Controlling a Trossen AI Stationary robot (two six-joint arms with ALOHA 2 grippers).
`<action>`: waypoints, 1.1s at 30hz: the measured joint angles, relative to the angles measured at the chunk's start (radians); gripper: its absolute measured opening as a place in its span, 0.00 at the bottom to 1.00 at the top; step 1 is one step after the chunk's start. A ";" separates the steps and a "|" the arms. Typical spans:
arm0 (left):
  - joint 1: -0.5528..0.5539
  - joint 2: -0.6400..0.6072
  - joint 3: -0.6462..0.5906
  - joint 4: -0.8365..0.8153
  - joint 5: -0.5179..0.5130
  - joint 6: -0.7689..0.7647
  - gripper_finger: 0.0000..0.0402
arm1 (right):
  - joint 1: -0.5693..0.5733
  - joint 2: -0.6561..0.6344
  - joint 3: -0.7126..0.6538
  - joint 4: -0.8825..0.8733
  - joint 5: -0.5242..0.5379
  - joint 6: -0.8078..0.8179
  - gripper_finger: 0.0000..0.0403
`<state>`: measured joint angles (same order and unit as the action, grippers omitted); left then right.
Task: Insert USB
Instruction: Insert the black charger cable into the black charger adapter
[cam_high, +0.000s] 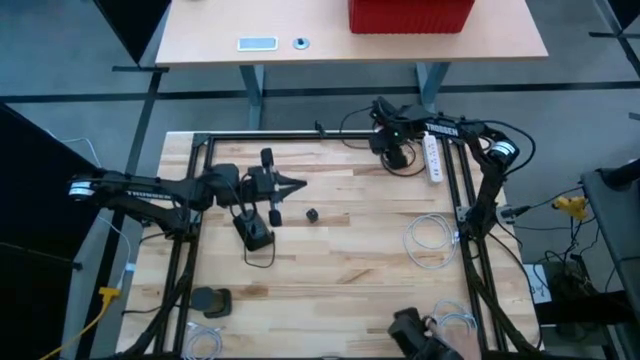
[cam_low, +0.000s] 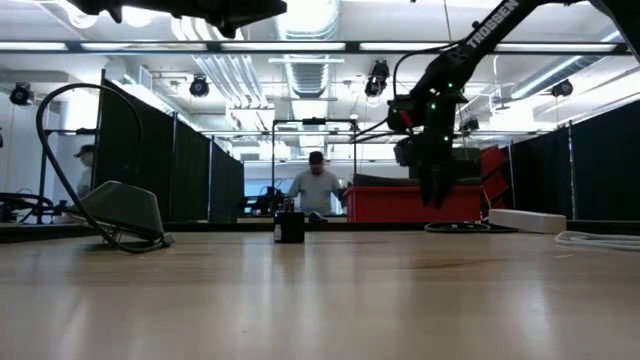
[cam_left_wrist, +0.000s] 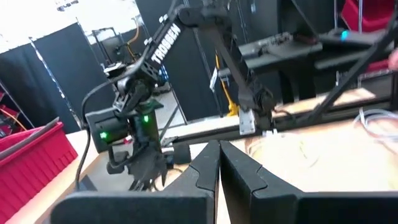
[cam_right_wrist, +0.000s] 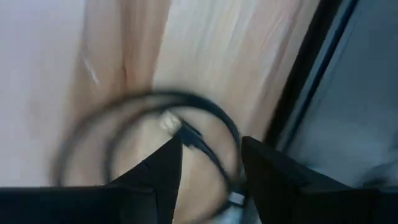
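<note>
White "TROSSEN" lettering on both arms | left jaws (cam_left_wrist: 217, 163) clenched, empty | right jaws (cam_right_wrist: 210, 163) released over black cable (cam_right_wrist: 205, 127)

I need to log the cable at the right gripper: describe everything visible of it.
The black cable lies coiled in a rough loop on the wooden table, near the table's black frame rail at the far right corner. It looks thin and flexible, blurred in the wrist view. The right gripper hovers above it, jaws open, astride its strand.

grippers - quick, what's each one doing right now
Left gripper: jaws shut, holding nothing, above the table's middle.
Right gripper: jaws open, empty, over the coiled black cable near the far right corner.
</note>
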<state>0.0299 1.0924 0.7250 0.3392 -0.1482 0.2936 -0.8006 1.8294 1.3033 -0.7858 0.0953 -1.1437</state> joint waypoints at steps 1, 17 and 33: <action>0.000 0.000 0.000 -0.009 0.000 0.006 0.00 | -0.002 0.001 0.000 0.001 0.024 -0.063 0.37; 0.004 -0.008 -0.001 -0.026 0.000 0.088 0.00 | -0.016 0.142 -0.001 0.007 0.175 -0.313 0.27; 0.023 -0.019 -0.001 -0.026 -0.002 0.140 0.00 | -0.024 0.178 0.001 0.053 0.210 -0.495 0.15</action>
<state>0.0533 1.0733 0.7238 0.3134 -0.1505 0.4339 -0.8249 2.0076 1.3040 -0.7333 0.3057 -1.6387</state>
